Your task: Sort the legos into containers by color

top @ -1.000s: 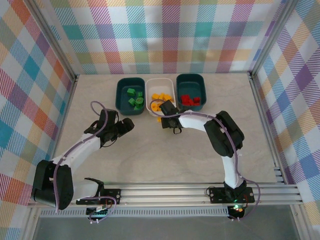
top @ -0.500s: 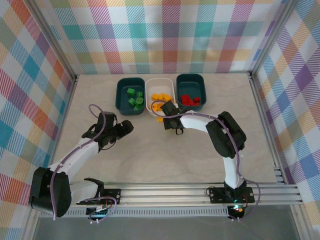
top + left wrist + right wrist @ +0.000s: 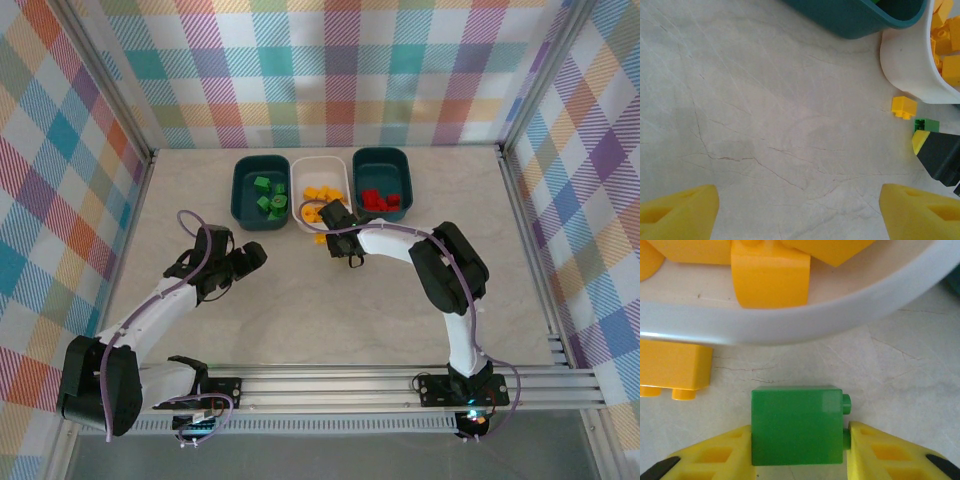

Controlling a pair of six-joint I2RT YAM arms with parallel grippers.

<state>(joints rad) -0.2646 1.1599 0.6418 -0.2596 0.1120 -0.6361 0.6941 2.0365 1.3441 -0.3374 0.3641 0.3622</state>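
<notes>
The left jaws stand wide apart, their two yellow fingers (image 3: 680,210) at the bottom corners of the left wrist view with bare bench (image 3: 765,125) between them. Seen from above, the left arm (image 3: 160,295) ends well short of the white tub (image 3: 320,161), on its near left side.

The right arm (image 3: 440,270) reaches in closer, its jaws just in front of the white tub's near wall. The right jaws are closed on a green brick (image 3: 797,425): one yellow finger (image 3: 715,455) presses its left face and the other its right face, where two small studs stick out. The brick stands on the bench, just short of the white tub's curved wall and not touching it.

A loose yellow brick (image 3: 672,367) lies on the bench right beside that same near wall, to the left of the green brick and apart from it, its studs pointing away from the tub.

Inside the white tub lie the yellow bricks (image 3: 320,197), heaped toward its near half.

The left teal tub (image 3: 237,190) stands close against the white tub's left side and holds the green bricks (image 3: 268,196). The right teal tub (image 3: 382,168) stands close against the white tub's right side and holds the red bricks (image 3: 380,201), gathered at its near end.
</notes>
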